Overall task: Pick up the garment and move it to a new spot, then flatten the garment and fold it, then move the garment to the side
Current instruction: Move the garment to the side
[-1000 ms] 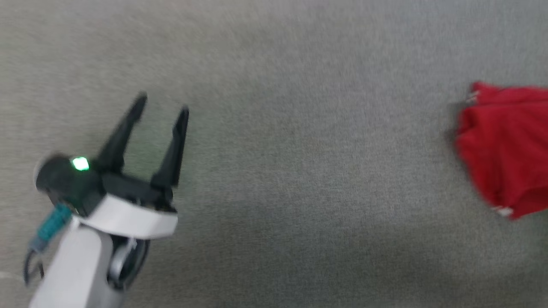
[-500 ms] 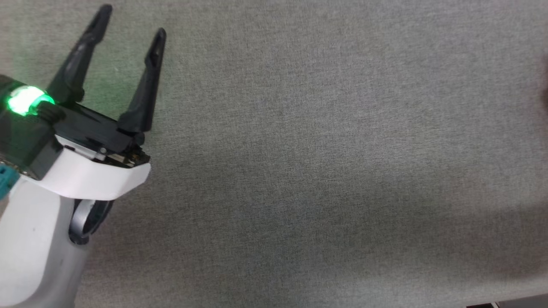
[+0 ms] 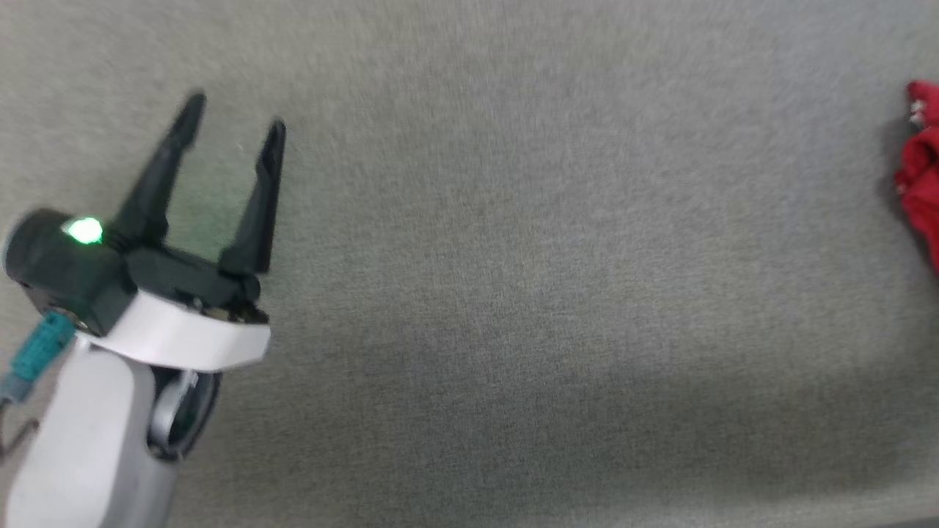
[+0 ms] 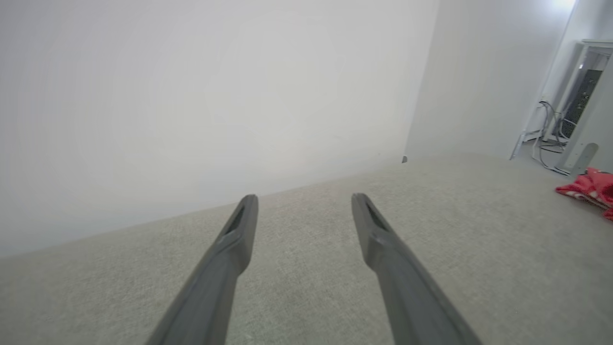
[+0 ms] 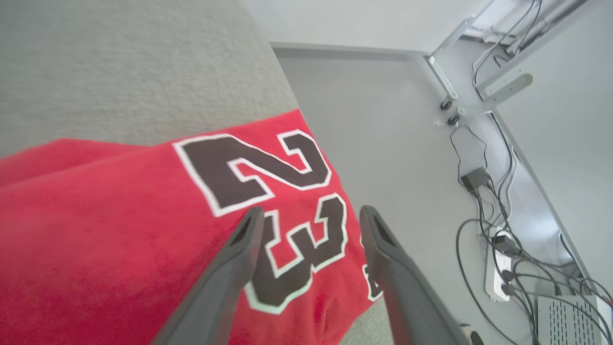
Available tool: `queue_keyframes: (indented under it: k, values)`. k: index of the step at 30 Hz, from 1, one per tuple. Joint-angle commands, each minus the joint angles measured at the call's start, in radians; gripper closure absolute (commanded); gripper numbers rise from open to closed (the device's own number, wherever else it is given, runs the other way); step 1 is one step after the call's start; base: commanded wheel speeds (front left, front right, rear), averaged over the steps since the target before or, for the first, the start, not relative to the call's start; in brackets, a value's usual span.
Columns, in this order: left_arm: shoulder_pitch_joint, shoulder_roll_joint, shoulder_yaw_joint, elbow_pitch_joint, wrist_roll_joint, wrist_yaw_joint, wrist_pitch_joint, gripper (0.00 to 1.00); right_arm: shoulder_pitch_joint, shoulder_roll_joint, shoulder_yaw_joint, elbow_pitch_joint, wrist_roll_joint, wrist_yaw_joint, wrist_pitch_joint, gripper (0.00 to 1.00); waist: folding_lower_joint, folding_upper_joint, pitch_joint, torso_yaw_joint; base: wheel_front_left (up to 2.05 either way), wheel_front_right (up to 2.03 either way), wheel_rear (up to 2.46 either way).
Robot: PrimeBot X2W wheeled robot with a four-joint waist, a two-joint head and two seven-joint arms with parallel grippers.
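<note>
Red jersey w/ a black 23 lies right under the right gripper. Its fingers are spread wide and hold nothing. The jersey sits at the edge of the grey cloth top, w/ cables on the floor past it. It's bunched, so its long way is hard to tell. The left gripper is wide apart too, empty, w/ the jersey far off to its right. I think the right arm is nearer, nothing in btw.
</note>
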Motion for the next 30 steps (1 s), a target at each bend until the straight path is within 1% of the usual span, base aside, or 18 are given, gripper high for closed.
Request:
queue_keyframes:
  k: [1,4,8,11,14,19,20,26,30]
  values:
    - [0.042,-0.017,0.008,0.02,-0.005,0.002,-0.002,0.0,0.035,0.006,0.065,-0.013,0.032,-0.003,-0.024,0.0,0.0,0.0,-0.091,0.017,0.0,0.0,0.0]
    - [0.101,-0.038,0.016,0.06,0.002,0.002,-0.002,0.0,0.086,0.027,0.188,-0.037,0.095,-0.003,-0.045,0.0,0.0,0.0,-0.157,0.031,0.0,0.0,0.0]
    - [0.171,-0.075,0.029,0.12,0.008,0.002,-0.002,0.0,0.151,0.054,0.333,-0.067,0.17,-0.003,-0.104,0.0,0.0,0.0,-0.234,0.055,0.0,0.0,0.0]
    - [0.216,-0.1,0.046,0.162,0.001,0.002,-0.002,0.0,0.193,0.089,0.422,-0.077,0.208,-0.003,-0.17,0.0,0.0,0.0,-0.28,0.074,0.0,0.0,0.0]
    - [0.26,-0.122,0.07,0.202,-0.003,0.002,-0.002,0.0,0.243,0.122,0.489,-0.076,0.243,-0.003,-0.246,0.0,0.0,0.0,-0.33,0.096,0.0,0.0,0.0]
    - [0.336,-0.149,0.102,0.251,-0.001,0.002,-0.002,0.0,0.335,0.178,0.55,-0.082,0.288,-0.003,-0.394,0.0,0.0,0.0,-0.411,0.121,0.0,0.0,0.0]
    - [0.336,-0.149,0.102,0.251,-0.001,0.002,-0.002,0.0,0.335,0.178,0.55,-0.082,0.288,-0.003,-0.394,0.0,0.0,0.0,-0.411,0.121,0.0,0.0,0.0]
    - [0.419,-0.167,0.159,0.248,0.009,0.002,-0.002,0.0,0.425,0.227,0.571,-0.133,0.331,-0.003,-0.512,0.0,0.0,0.0,-0.477,0.115,0.0,0.0,0.0]
    - [0.459,-0.168,0.197,0.226,0.009,0.002,-0.002,0.0,0.47,0.243,0.552,-0.198,0.342,-0.003,-0.54,0.0,0.0,0.0,-0.494,0.105,0.0,0.0,0.0]
